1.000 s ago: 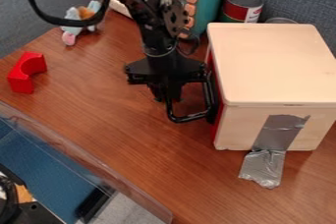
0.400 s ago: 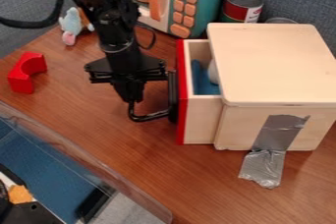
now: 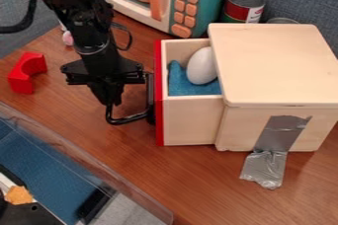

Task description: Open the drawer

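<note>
The black gripper (image 3: 112, 99) hangs at left of centre, its tip inside the loop of the black drawer handle (image 3: 129, 119). The drawer (image 3: 191, 120), with a red front, stands well out from the left side of the pale wooden box (image 3: 277, 66). In the drawer lie a white egg-shaped object (image 3: 202, 66) and a blue cloth (image 3: 188, 89). How the fingers stand to each other is hidden by the view from above.
A red arch block (image 3: 26, 72) lies at the left. Behind are a teal toy microwave (image 3: 210, 2) and a can (image 3: 243, 6). Grey tape (image 3: 265, 167) runs from the box to the table. A clear rim (image 3: 79, 157) borders the table at lower left.
The gripper has moved left with the handle, and the drawer has slid out of the box, so that the egg-shaped object and blue cloth have come into sight.
</note>
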{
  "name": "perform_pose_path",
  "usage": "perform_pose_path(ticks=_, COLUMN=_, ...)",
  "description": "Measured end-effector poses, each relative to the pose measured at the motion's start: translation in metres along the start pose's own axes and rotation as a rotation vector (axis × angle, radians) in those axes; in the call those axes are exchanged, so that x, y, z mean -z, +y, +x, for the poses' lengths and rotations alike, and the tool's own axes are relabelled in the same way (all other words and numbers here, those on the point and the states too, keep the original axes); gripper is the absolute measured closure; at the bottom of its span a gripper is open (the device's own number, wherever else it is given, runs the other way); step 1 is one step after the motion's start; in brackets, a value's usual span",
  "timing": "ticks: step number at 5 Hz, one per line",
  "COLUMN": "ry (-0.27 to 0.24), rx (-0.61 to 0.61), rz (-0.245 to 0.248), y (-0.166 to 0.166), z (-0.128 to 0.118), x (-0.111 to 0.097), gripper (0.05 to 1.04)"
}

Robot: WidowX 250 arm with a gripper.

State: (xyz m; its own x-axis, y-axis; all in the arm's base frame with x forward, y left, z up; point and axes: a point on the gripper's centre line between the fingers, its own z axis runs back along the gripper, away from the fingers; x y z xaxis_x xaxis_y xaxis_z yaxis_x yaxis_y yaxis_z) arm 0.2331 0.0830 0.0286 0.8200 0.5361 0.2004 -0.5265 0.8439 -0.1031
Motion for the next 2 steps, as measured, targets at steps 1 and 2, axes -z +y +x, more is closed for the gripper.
perform_pose_path(ticks=1, ry=0.007, rx=-0.001, rz=0.017, y=0.0090, z=-0.0056, x=-0.0025, gripper=0.968)
perform_pose_path(ticks=2, ry=0.017, rx=0.013, rz=0.018, y=0.0108, z=-0.0063, x=-0.0030, gripper=0.968)
